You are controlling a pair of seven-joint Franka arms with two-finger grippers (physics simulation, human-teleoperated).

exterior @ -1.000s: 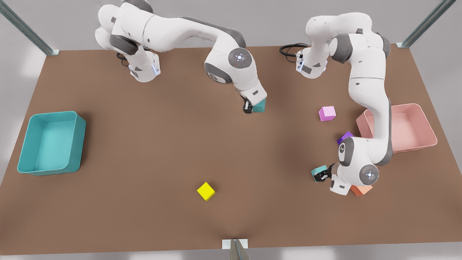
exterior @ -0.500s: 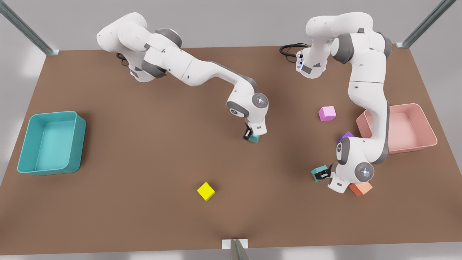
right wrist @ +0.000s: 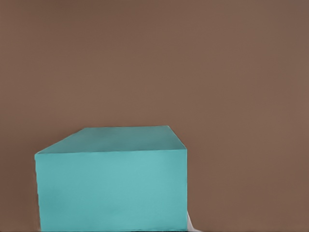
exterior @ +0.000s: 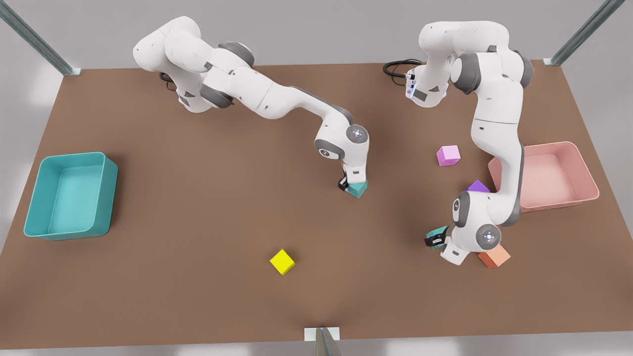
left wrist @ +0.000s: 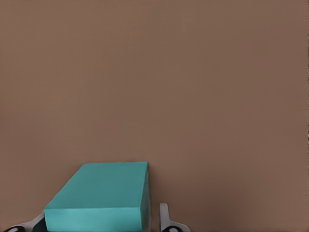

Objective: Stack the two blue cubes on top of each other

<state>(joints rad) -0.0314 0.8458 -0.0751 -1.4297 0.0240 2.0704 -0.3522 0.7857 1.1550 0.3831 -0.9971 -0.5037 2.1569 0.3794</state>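
Teal cube sits unclamped between the open left gripper fingers; the right gripper fingers pinch the other teal cube, both over bare counter.

Soft, even overhead light, faint diffuse shadows beneath the arms on the table, no glare.

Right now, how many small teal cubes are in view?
2. One teal cube is mid-table at one arm's pincer; the other teal cube is at the second arm's pincer toward the front view's right, near the orange cube. None seems hidden.
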